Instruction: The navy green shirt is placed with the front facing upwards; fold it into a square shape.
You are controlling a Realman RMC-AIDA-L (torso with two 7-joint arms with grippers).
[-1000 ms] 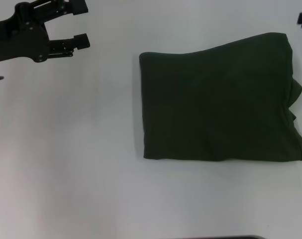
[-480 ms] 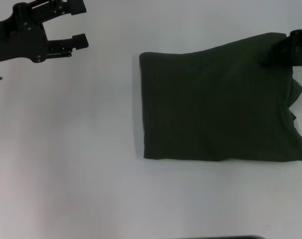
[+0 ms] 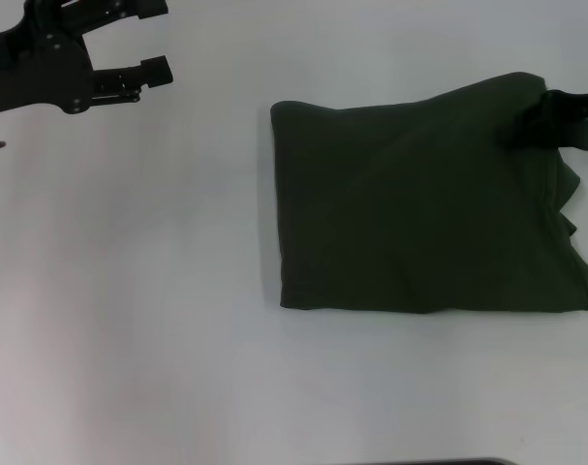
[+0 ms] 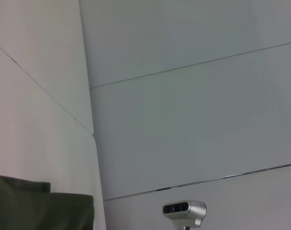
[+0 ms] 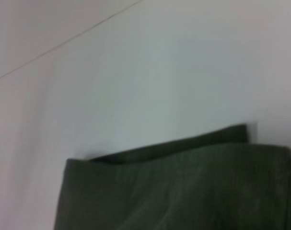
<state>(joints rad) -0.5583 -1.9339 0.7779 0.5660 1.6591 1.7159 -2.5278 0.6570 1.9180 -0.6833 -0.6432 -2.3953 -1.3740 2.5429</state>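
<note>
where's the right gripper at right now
In the head view the right gripper is at the right edge, over the far right corner of the folded navy green shirt, across from the left gripper.

The navy green shirt (image 3: 419, 213) is soft matt cloth with a fine knit. The counter (image 3: 177, 339) looks smooth and white. The left claw (image 3: 139, 44) is black, matt hard material.

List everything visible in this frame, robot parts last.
navy green shirt: one, dark olive green, folded into a rough rectangle, lying flat on the right half of the table.
table: one, white, under the shirt.
small camera device: one, silver-grey, seen only in the left wrist view.
left gripper: one, black, fingers apart, far left of the table, away from the shirt.
right gripper: one, black, at the shirt's far right corner.
</note>
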